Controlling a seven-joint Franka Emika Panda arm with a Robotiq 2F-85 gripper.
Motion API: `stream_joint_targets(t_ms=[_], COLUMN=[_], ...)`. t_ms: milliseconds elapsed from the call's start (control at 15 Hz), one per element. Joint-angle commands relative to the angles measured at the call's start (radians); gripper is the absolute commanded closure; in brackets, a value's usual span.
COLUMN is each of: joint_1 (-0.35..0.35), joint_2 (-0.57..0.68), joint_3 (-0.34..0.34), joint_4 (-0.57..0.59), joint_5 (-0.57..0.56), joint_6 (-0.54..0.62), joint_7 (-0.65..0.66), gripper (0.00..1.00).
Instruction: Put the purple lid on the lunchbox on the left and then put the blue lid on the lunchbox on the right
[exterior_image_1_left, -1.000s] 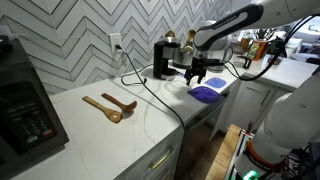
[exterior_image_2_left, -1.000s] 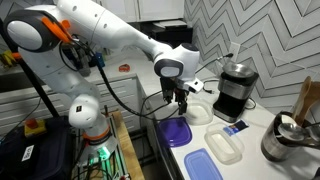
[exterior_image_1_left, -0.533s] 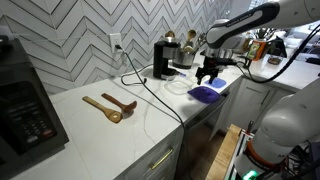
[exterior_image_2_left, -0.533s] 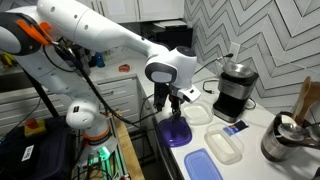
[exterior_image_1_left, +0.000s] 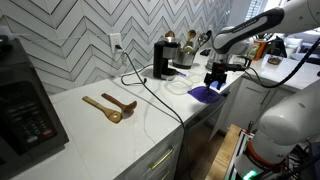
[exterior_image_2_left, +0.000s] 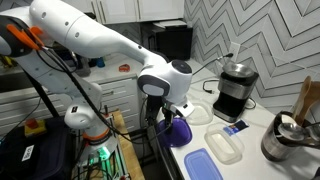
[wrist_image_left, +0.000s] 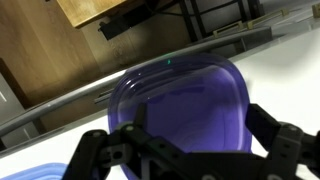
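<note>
- Pincer (wrist_image_left: 190, 158): open, empty. In the wrist view its fingers (wrist_image_left: 97, 150) are spread wide, the left one over the purple lid (wrist_image_left: 180, 100), the right one at its right rim.
- Purple lid lies flat, straight under the pincer, at the desk (exterior_image_1_left: 95, 135) edge nearest the robot base. In both exterior views the pincer (exterior_image_2_left: 171, 116) hangs just above the lid (exterior_image_2_left: 180, 133), not touching it as far as I can tell.
- Long axis: the lid's near part is hidden by the pincer, so I cannot tell for sure. What shows is wider than the gap between the fingers.
- That desk edge runs just inside the lid's outer rim, with floor beyond. Judgement: a straight drop is right, and a sideways nudge could push the lid off.
- Blue lid (exterior_image_2_left: 203, 166) lies flat beside it along the same edge, apart from it.
- Further in are 2 open lunchboxes, the nearer lunchbox (exterior_image_2_left: 226, 148) and the farther lunchbox (exterior_image_2_left: 197, 112). Both are uncovered and close by.
- By the back wall, a coffee machine (exterior_image_2_left: 233, 88) limits room behind them.
- Well away toward the other end, 2 wooden spoons (exterior_image_1_left: 110, 106) are out of the path.
</note>
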Motion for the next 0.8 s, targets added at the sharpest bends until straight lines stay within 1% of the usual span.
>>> stream_joint_targets(t_ms=[0,200,400,733], joint_1=[-0.001,-0.001,-0.009,-0.043], joint_2=[-0.001,-0.004,0.000,0.002], joint_3=[0.000,0.000,-0.019,-0.024], joint_4=[0.001,-0.001,-0.017,-0.035], joint_5=[-0.002,-0.003,0.019,-0.019], joint_6=[-0.002,-0.002,0.008,0.013], joint_7=[0.000,0.000,-0.004,0.018], gripper=[0.00,0.00,0.00,0.00])
